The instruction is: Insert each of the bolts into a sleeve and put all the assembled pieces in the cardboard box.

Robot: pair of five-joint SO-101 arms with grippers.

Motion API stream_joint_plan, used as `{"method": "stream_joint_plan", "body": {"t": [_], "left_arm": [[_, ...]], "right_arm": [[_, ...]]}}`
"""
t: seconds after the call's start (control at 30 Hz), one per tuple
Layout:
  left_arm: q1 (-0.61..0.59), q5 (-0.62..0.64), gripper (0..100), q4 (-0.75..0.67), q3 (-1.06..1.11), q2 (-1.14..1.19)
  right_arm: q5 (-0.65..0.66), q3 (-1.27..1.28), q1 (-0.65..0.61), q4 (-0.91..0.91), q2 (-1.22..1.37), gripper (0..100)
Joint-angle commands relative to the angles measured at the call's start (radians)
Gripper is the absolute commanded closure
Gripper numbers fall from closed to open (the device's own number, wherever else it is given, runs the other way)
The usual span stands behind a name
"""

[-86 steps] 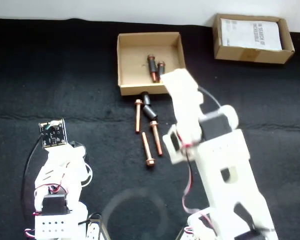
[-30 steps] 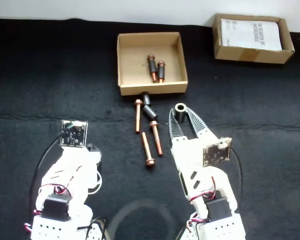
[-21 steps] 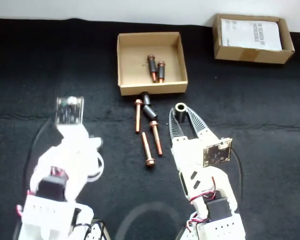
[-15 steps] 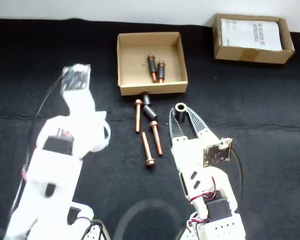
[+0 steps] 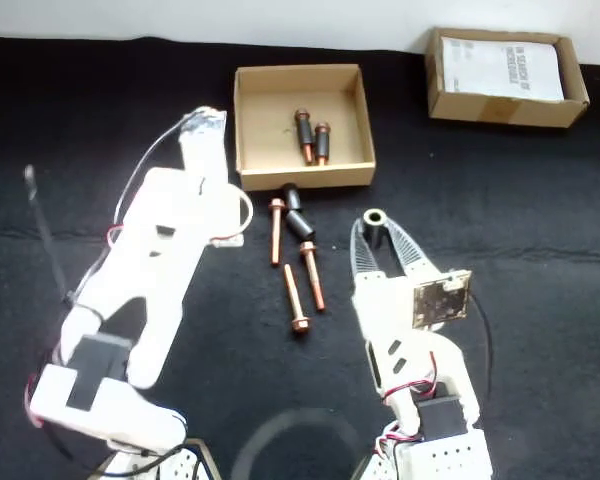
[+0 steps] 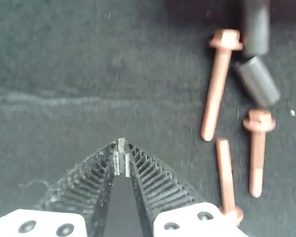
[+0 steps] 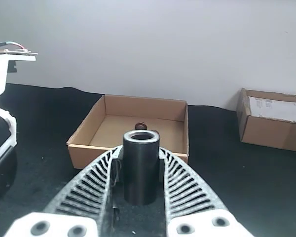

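My right gripper (image 5: 375, 238) is shut on a dark sleeve (image 5: 373, 224), held upright just right of the loose parts; the same sleeve (image 7: 141, 165) stands between its ribbed fingers (image 7: 187, 185). Three copper bolts (image 5: 276, 230) (image 5: 312, 274) (image 5: 295, 298) and two loose sleeves (image 5: 290, 194) (image 5: 302, 222) lie on the black mat in front of the cardboard box (image 5: 248, 120). Two assembled pieces (image 5: 304, 134) (image 5: 322, 142) lie inside it. My left gripper (image 6: 121, 159) is shut with nothing in it, hovering over bare mat beside the bolts (image 6: 217, 89) (image 6: 257, 148) (image 6: 226, 177).
A second cardboard box (image 5: 506, 78) holding a printed sheet stands at the back right. The left arm (image 5: 160, 250) stretches diagonally over the left half of the mat. The mat's far edge meets a white wall (image 7: 187, 44).
The left arm has swung up from the front left and reached over toward the bolts. The right gripper, still holding the sleeve, has shifted forward and slightly to the right.
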Motion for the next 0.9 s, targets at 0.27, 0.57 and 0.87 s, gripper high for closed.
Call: {"method": "stream_joint_plan", "body": {"t": [0.27, 0.57, 0.87], "left_arm": [[0.137, 0.061, 99, -0.011, -0.427, 0.355], [0.162, 0.061, 99, 0.025, -0.743, 0.627], [0.185, 0.109, 74, 0.258, -0.952, 0.723]], "right_arm": [[0.003, 0.134, 0.048, 0.002, -0.022, 99.2], [0.003, 0.134, 0.074, 0.002, -0.028, 99.2], [0.003, 0.134, 0.116, 0.002, -0.019, 99.2]]}}
